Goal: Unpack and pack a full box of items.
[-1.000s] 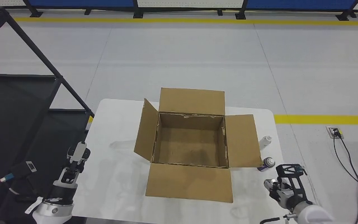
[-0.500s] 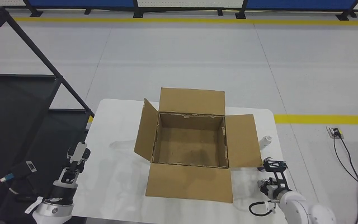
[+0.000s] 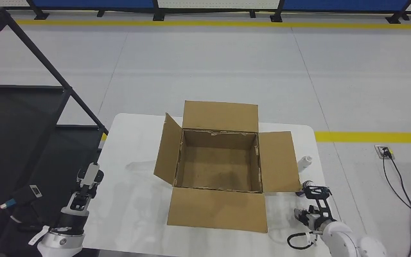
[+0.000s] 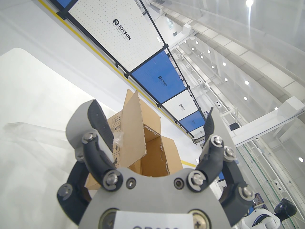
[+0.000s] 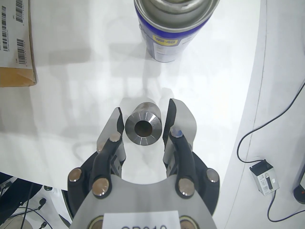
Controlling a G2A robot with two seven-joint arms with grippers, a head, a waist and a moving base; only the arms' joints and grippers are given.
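An open cardboard box stands in the middle of the white table, flaps spread out, nothing visible inside. At the table's right front, my right gripper is open around a short hollow metal cylinder standing on the table; small gaps separate it from both pads. A blue spray can stands upright just beyond it. In the top view the right gripper sits by the box's right flap. My left gripper is open with nothing in it at the table's left front, facing the box.
A small white bottle stands near the table's right edge, past the right flap. A box flap with barcodes lies close to the right gripper. The table's right edge curves nearby, with cables and a socket on the floor.
My right gripper has moved in from the table's front right corner toward the box and spray can, setting down the metal cylinder and opening to let it go. The left arm has not moved.
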